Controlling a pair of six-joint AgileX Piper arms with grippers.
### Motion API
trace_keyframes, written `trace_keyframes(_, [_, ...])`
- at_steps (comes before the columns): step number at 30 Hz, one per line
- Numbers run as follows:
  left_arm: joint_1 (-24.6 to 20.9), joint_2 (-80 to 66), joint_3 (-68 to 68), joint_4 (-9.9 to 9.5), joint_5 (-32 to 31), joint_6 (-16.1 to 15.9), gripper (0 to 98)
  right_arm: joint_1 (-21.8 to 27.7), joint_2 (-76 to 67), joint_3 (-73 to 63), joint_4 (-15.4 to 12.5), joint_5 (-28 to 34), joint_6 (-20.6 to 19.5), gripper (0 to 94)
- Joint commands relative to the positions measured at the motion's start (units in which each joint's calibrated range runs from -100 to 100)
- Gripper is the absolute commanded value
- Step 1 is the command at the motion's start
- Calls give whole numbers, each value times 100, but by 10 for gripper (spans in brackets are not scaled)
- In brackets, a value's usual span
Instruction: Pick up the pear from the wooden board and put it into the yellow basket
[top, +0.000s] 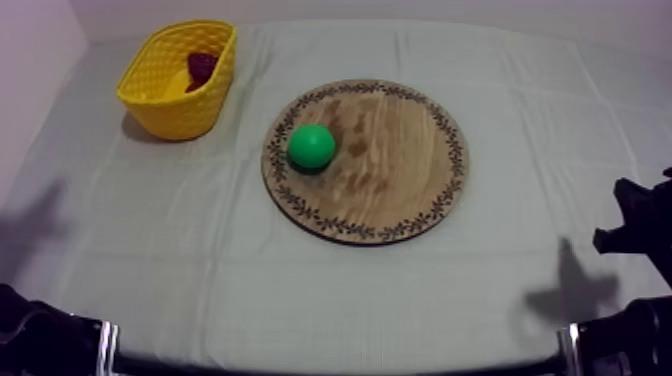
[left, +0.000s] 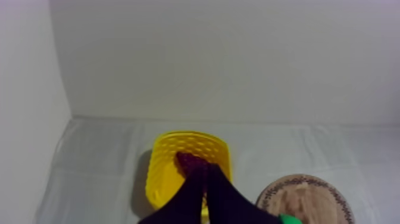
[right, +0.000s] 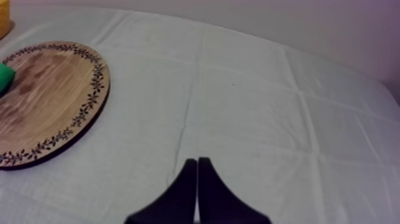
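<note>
On left part of wooden board (top: 400, 175), mid-table: pear (top: 311, 146), green, untouched, well apart from both pincers. Yellow basket (top: 150, 85): far left, apart from board; holds dark red fruit (top: 202, 67) plus yellow item, kind unclear. Left gripper (left: 203, 179): near left, fingers together in narrow wedge, nothing held, pointing at basket; pear off to its right. Right gripper (right: 197, 162): near right, fingers pressed together, nothing held; board and pear far-left of it. Grey-white cloth (top: 250, 270) under all.
</note>
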Motion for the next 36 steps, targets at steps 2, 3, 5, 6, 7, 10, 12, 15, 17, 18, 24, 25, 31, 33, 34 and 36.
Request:
trace_keyframes(2, [247, 945, -1741, 2, 435, 60, 0, 0, -5, 5, 2, -5, -3, 5])
trace_keyframes(3, [320, 1122, -1968, -5, 511, 101, 0, 0, -5, 5, 2, -5, -3, 5])
trace_keyframes(5, [484, 1454, -2337, -39, 656, 203, 0, 0, -5, 5, 2, -5, -1, 5])
trace_keyframes(6, [572, 1610, -2496, -64, 738, 260, 0, 0, -5, 5, 2, -5, -1, 5])
trace_keyframes(7, [653, 1761, -2640, -83, 827, 311, 0, 0, -5, 5, 2, -5, -1, 5])
trace_keyframes(10, [868, 2165, -3003, -112, 1098, 434, 0, 0, -5, 5, 2, -5, -2, 5])
trace_keyframes(12, [993, 2389, -3134, -126, 1215, 506, 0, 0, -5, 5, 2, -5, -4, 5])
trace_keyframes(15, [1201, 2692, -3147, -189, 1288, 644, 0, 0, -5, 5, 2, -5, -2, 5])
trace_keyframes(17, [1343, 2896, -3093, -259, 1324, 747, 0, 0, -5, 5, 2, -5, -1, 5])
trace_keyframes(18, [1414, 2997, -3061, -302, 1346, 806, 0, 0, -5, 5, 2, -5, -1, 5])
trace_keyframes(24, [1790, 3596, -2717, -442, 1560, 1096, 0, 0, -5, 5, 2, -5, -2, 5])
trace_keyframes(25, [1858, 3692, -2611, -467, 1565, 1154, 0, 0, -5, 5, 2, -5, -3, 5])
trace_keyframes(31, [2187, 4253, -2106, -529, 1555, 1470, 0, 0, -5, 5, 2, -5, -4, 5])
trace_keyframes(33, [2225, 4427, -2043, -500, 1542, 1521, 0, 0, -5, 5, 2, -5, -4, 5])
trace_keyframes(34, [2236, 4508, -2002, -488, 1507, 1535, 0, 0, -5, 5, 2, -5, -5, 5])
trace_keyframes(36, [2255, 4661, -1866, -464, 1355, 1545, 0, 0, -5, 5, 2, -5, -3, 5])
